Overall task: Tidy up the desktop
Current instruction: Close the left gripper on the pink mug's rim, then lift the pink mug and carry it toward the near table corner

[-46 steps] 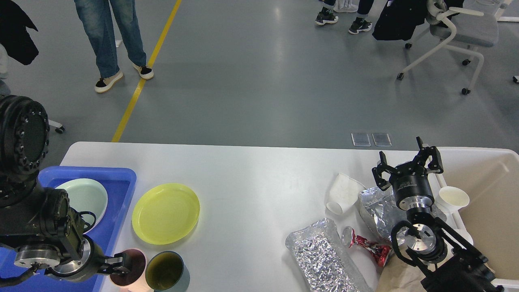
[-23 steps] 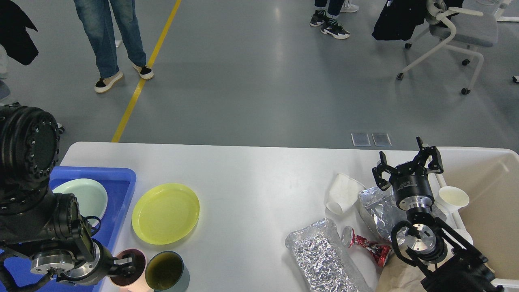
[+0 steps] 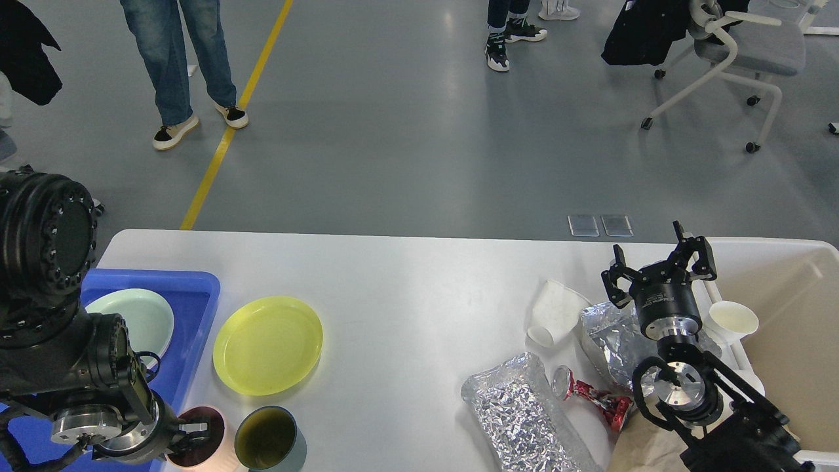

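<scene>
The white desk (image 3: 406,295) fills the lower half of the frame, and both my arms are in over it. My left gripper (image 3: 196,436) sits at the lower left, its fingers down at the rim of the pink cup (image 3: 200,438); whether they are clamped on it or loose, I cannot tell from here. Just right of that cup stands a grey-green cup (image 3: 269,439), and above the pair lies the yellow plate (image 3: 268,345). At the left edge, the blue tray (image 3: 183,314) holds a pale green plate (image 3: 134,318). Over on the right, my right gripper (image 3: 659,272) hangs with its fingers spread wide, grasping nothing, above a crumpled foil bag (image 3: 613,341). A tipped white paper cup (image 3: 554,311) lies just left of that foil, a second foil bag (image 3: 524,406) lower centre, and a crushed red can (image 3: 590,392) between the two bags. A small white cup (image 3: 733,321) sits at the rim of the beige tub (image 3: 799,314) on the far right.
</scene>
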`<state>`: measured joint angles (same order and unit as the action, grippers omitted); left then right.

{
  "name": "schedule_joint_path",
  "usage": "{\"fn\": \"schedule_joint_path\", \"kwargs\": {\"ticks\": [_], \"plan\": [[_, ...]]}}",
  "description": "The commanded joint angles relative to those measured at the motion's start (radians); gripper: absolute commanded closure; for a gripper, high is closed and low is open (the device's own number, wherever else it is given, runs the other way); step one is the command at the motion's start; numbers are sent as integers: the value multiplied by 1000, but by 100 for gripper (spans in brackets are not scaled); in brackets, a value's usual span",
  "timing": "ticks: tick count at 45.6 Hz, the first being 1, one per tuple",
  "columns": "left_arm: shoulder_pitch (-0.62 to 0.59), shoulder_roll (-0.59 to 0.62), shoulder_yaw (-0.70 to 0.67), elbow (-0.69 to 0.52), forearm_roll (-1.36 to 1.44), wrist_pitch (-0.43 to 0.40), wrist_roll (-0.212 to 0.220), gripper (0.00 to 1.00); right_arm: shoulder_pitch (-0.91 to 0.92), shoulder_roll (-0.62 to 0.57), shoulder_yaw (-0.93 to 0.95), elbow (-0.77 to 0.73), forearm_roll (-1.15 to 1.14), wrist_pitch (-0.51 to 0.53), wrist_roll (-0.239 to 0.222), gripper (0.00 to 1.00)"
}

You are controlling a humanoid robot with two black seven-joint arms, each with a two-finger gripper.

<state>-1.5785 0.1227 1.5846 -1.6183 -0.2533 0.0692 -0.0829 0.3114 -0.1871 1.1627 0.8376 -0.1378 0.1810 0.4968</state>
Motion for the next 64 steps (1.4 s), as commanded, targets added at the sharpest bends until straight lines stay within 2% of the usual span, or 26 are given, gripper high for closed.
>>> {"fn": "schedule_joint_path", "kwargs": {"ticks": [1, 16, 31, 32, 42, 48, 54, 61, 64], "plan": [[0, -1, 2, 0, 0, -8, 0, 100, 0, 0, 0, 0, 0, 0, 0, 0], [-9, 5, 0, -5, 2, -31, -1, 100, 0, 0, 0, 0, 0, 0, 0, 0], [-136, 67, 15, -15, 19, -321, -1, 100, 0, 0, 0, 0, 0, 0, 0, 0], [-170, 84, 26, -23, 26, -360, -1, 100, 0, -2, 0, 0, 0, 0, 0, 0], [-322, 155, 75, -51, 127, -545, -1, 100, 0, -2, 0, 0, 0, 0, 0, 0], [-463, 204, 138, -58, 201, -657, -5, 100, 0, -2, 0, 0, 0, 0, 0, 0], [-670, 268, 204, -55, 278, -756, -6, 100, 0, -2, 0, 0, 0, 0, 0, 0], [-937, 288, 276, -23, 350, -801, -11, 100, 0, -3, 0, 0, 0, 0, -1, 0], [-1021, 288, 293, -3, 362, -844, -14, 100, 0, -2, 0, 0, 0, 0, 0, 0]]}}
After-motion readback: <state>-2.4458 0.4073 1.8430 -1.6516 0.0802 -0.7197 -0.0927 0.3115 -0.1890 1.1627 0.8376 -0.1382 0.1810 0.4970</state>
